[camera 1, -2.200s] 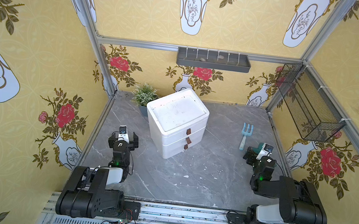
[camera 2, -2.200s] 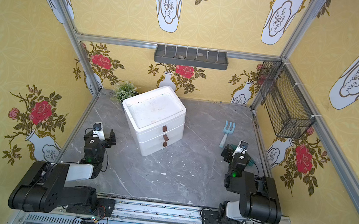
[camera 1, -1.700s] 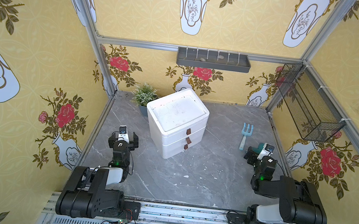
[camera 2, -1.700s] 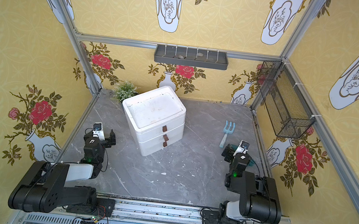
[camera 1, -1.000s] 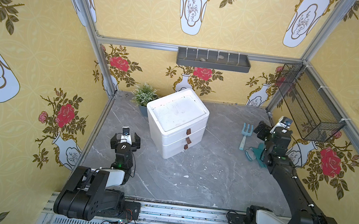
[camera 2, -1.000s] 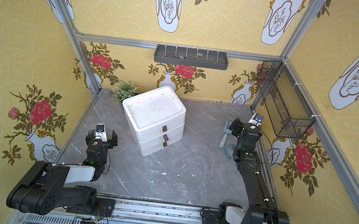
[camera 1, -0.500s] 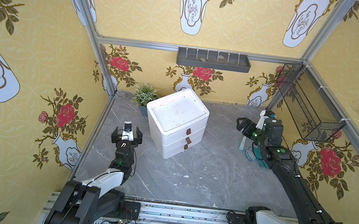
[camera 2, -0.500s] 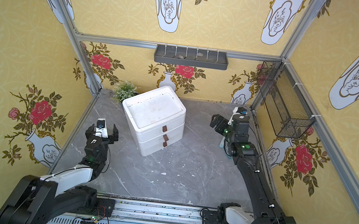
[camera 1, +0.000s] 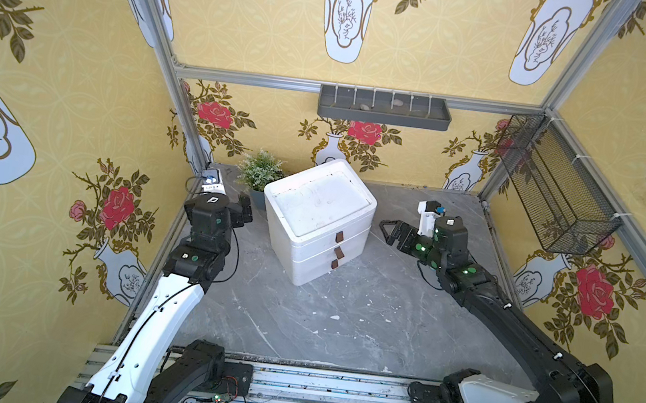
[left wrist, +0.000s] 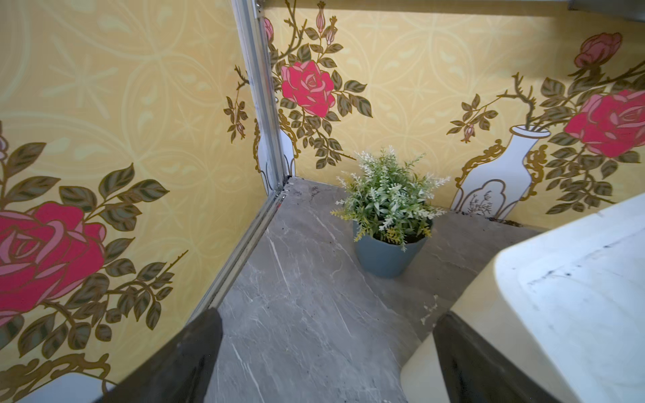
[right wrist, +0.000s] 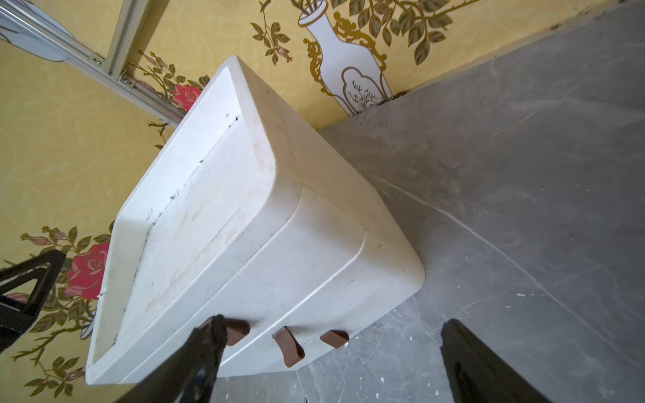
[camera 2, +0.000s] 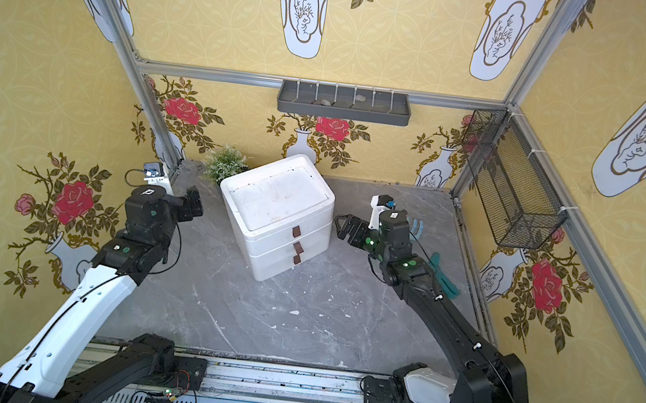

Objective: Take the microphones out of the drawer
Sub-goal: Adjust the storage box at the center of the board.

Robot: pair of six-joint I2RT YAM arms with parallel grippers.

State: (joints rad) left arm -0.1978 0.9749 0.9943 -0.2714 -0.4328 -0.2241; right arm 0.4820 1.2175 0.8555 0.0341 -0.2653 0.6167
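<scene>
Resting on veined grey tabletop [camera 1: 340, 317]: boxy white drawers [camera 1: 317, 214].

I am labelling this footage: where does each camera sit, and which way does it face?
Top views: high at the front, looking down on the drawer unit; left arm and right arm show.
Left wrist: on the left arm, facing the corner plant; own open jaws show.
Right wrist: on the right arm, facing the unit's brown handles; own open jaws show.
Shared: all views show the drawer unit.
</scene>
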